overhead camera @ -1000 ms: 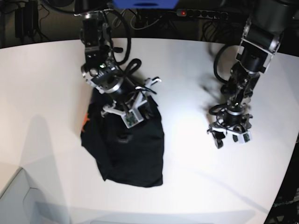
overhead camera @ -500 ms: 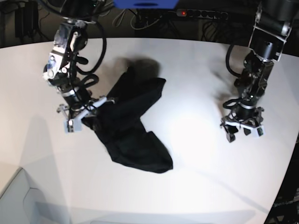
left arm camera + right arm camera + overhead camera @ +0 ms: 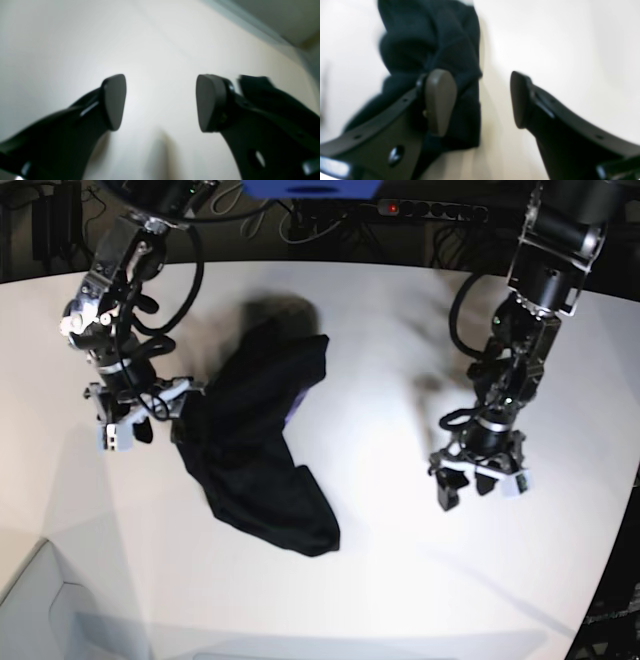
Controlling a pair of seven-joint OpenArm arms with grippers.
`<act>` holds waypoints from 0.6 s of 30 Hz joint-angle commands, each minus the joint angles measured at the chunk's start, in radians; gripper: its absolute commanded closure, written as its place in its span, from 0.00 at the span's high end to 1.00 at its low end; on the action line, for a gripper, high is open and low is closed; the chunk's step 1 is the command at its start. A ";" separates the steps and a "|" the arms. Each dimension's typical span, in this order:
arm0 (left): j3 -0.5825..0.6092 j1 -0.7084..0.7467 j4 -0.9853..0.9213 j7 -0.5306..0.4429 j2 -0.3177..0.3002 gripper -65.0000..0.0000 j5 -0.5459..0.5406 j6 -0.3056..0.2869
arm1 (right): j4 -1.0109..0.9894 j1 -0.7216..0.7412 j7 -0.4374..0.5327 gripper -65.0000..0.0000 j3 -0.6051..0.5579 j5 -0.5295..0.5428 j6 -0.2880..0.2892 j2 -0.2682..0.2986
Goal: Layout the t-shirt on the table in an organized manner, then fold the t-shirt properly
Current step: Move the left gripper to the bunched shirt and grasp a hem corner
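step: laying out | crumpled black cloth t-shirt mid white table | right gripper and left gripper both spread, empty | next: regrasp an edge

The t-shirt lies bunched on the table — the right gripper just beside its one edge, the left gripper well apart on the other side.

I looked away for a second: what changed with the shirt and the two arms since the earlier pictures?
The right pincer dragged the black cloth t-shirt from a bunched heap toward the base view's left, stretching it into a long diagonal, then opened and let go; its jaws now stand apart beside the cloth. The left pincer wandered slightly, open and empty throughout. The white smooth table is unchanged.
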 commanded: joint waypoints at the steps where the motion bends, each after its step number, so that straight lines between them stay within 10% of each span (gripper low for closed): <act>1: -0.005 -0.027 0.031 0.009 0.028 0.65 0.004 -0.014 | 0.018 0.007 0.011 0.59 -0.011 0.010 0.013 0.001; 18: 0.110 -0.225 -0.391 0.095 0.388 0.65 0.131 -0.017 | 0.021 0.002 0.011 0.58 -0.038 0.010 0.014 0.001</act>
